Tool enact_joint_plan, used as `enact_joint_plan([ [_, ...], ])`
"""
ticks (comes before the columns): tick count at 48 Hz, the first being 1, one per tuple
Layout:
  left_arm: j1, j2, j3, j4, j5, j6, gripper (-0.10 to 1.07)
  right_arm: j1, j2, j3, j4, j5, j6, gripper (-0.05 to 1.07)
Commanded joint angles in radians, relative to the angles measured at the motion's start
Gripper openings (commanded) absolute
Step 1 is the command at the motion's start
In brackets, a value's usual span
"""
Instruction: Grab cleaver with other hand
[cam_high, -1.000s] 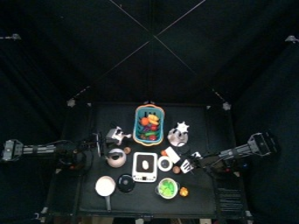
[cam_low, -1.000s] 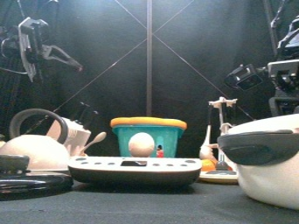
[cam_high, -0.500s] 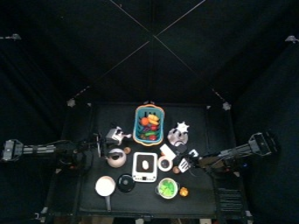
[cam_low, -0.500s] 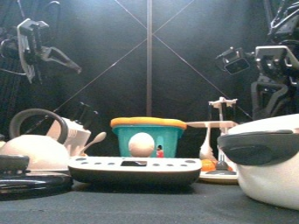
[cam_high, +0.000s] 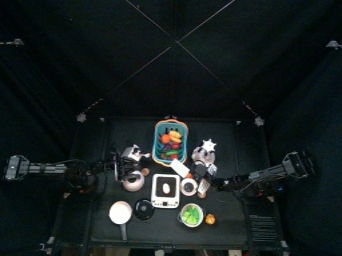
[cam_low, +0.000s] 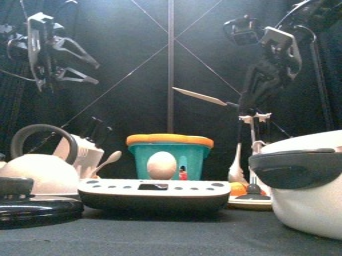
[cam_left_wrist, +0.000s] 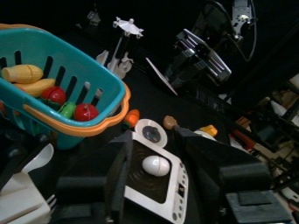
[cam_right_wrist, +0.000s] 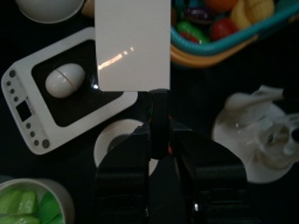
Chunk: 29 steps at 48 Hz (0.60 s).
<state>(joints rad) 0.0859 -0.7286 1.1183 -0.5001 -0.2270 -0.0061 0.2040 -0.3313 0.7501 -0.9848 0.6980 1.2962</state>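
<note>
The cleaver (cam_right_wrist: 133, 44) has a pale rectangular blade and a short dark handle. My right gripper (cam_right_wrist: 160, 131) is shut on the handle and holds the blade flat in the air above the white scale (cam_right_wrist: 52, 92) and the basket's edge. In the front view the cleaver (cam_low: 205, 97) shows edge-on, high above the basket, held by the right gripper (cam_low: 246, 99). In the top view the cleaver (cam_high: 182, 172) is at the table's middle, with the right gripper (cam_high: 202, 184) just to the right of it. My left gripper (cam_low: 83, 62) is open and empty, raised at the left (cam_high: 110, 166).
A teal basket of fruit (cam_high: 173, 141) stands at the back middle, with a white star-shaped object (cam_high: 205, 149) to its right. The scale carries an egg (cam_low: 159, 163). A kettle (cam_low: 40, 170) stands at the left. A bowl of greens (cam_high: 194, 214) and a white pot (cam_low: 305, 195) are at the front.
My right arm has swung toward the table's middle and risen, carrying the cleaver over the scale. The left gripper has shifted slightly toward the middle and has opened.
</note>
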Motion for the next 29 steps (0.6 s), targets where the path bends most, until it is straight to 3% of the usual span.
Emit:
enact_joint_plan([
  [1, -0.002, 0.048, -0.071, -0.031, -0.006, -0.003, 0.86, -0.037, 0.028, -0.052, -0.018, -0.005, -0.037, 0.43],
  [8, 0.005, 0.107, -0.112, -0.103, -0.008, 0.000, 0.85, -0.057, 0.097, -0.098, -0.017, 0.000, -0.143, 0.42],
  [15, 0.000, 0.150, -0.124, -0.110, -0.012, 0.000, 0.85, -0.058, 0.149, -0.146, -0.006, 0.006, -0.249, 0.43],
  [29, -0.018, 0.206, -0.146, -0.114, -0.040, -0.002, 0.85, -0.058, 0.192, -0.202, -0.026, 0.011, -0.299, 0.43],
])
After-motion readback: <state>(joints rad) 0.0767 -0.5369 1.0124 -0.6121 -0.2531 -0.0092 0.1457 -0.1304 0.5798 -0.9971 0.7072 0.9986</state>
